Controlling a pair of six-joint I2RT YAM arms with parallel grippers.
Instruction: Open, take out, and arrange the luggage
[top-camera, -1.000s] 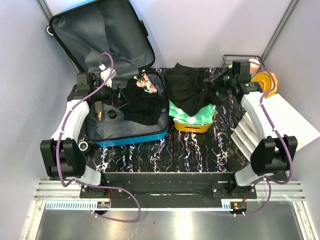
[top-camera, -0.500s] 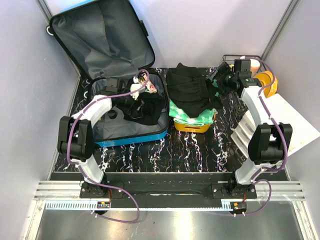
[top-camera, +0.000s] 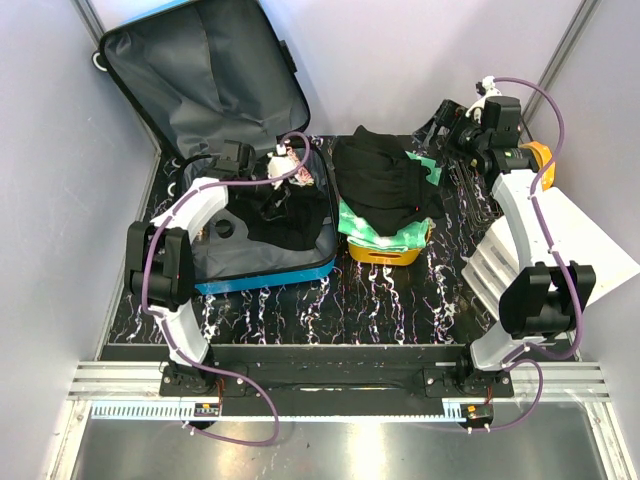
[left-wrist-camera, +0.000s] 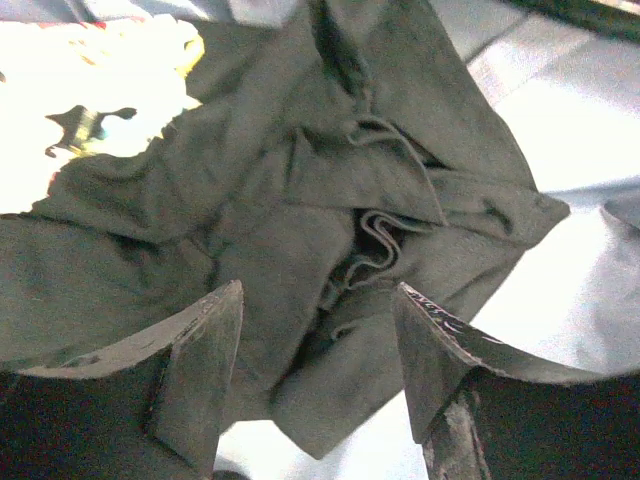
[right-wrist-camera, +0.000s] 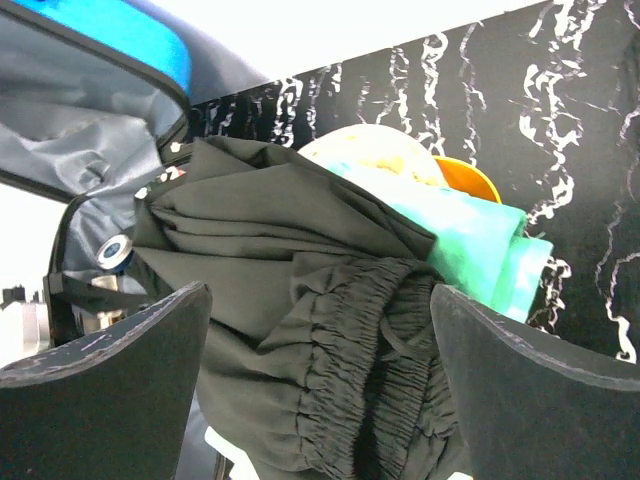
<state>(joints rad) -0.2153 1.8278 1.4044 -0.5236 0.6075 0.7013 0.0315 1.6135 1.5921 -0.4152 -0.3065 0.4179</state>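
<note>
The luggage (top-camera: 262, 250), a bright blue suitcase, lies open at the table's left, its grey-lined lid (top-camera: 200, 75) leaning on the back wall. A black garment (top-camera: 290, 215) lies crumpled in its base. My left gripper (top-camera: 268, 190) hangs just over that garment (left-wrist-camera: 300, 200); its jaws stand apart, with a fold of cloth between the fingertips (left-wrist-camera: 205, 360) and nothing pinched. My right gripper (top-camera: 448, 128) is raised at the back right, wide open and holding nothing. Below the right gripper (right-wrist-camera: 320, 340) lie black trousers (right-wrist-camera: 330, 330) with an elastic waistband.
The black trousers (top-camera: 385, 180) lie on green cloth (top-camera: 385, 230) in an orange basket (top-camera: 380, 254) right of the suitcase. A floral item (top-camera: 293, 165) sits at the suitcase's back edge. A wire rack (top-camera: 478, 118), a yellow object (top-camera: 541, 162) and a white drawer unit (top-camera: 495, 262) stand at the right.
My left arm swung in over the suitcase's black garment, its jaws narrowing. My right gripper opened, let go of the black trousers and lifted back toward the rear right.
</note>
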